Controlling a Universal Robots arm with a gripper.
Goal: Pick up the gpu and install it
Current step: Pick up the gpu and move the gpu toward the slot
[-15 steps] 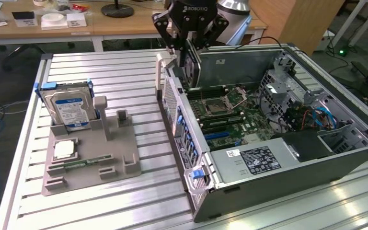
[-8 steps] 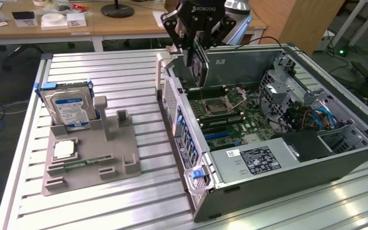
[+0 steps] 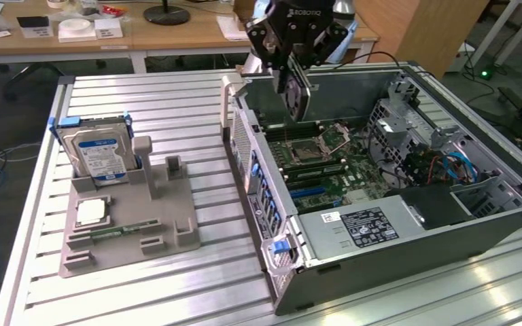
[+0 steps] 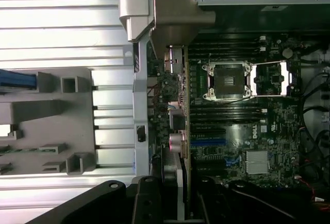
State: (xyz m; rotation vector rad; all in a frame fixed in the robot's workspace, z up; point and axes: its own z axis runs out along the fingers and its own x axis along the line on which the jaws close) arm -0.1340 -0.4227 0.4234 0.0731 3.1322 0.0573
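Across the slotted aluminium tabletop (image 3: 152, 95), the biggest thing I see is the open computer case (image 3: 379, 272), lying on its side and taking up the half on the exterior view's right; its motherboard (image 3: 334, 170) faces up, with the empty processor socket (image 4: 228, 81) plain in the wrist view. Toward the tabletop's edge on the exterior view's left sits the grey parts fixture (image 3: 175, 204), well apart from the case; the silver hard drive (image 3: 98, 153) stands upright in the fixture's far corner.

Over the far corner of the case my gripper (image 3: 290, 64) hangs from above, its fingers clamped on the top edge of the gpu (image 3: 298, 98); the card hangs upright over the motherboard, just inside the case wall that faces the fixture, and as far as I can judge its lower edge is clear of the board. From the wrist I see the card edge-on (image 4: 178, 147), running between the dark fingers (image 4: 147, 201).

On the fixture a processor chip (image 3: 92, 212) lies flat near the hard drive; the narrow green memory stick (image 3: 120, 231) lies just beside it.
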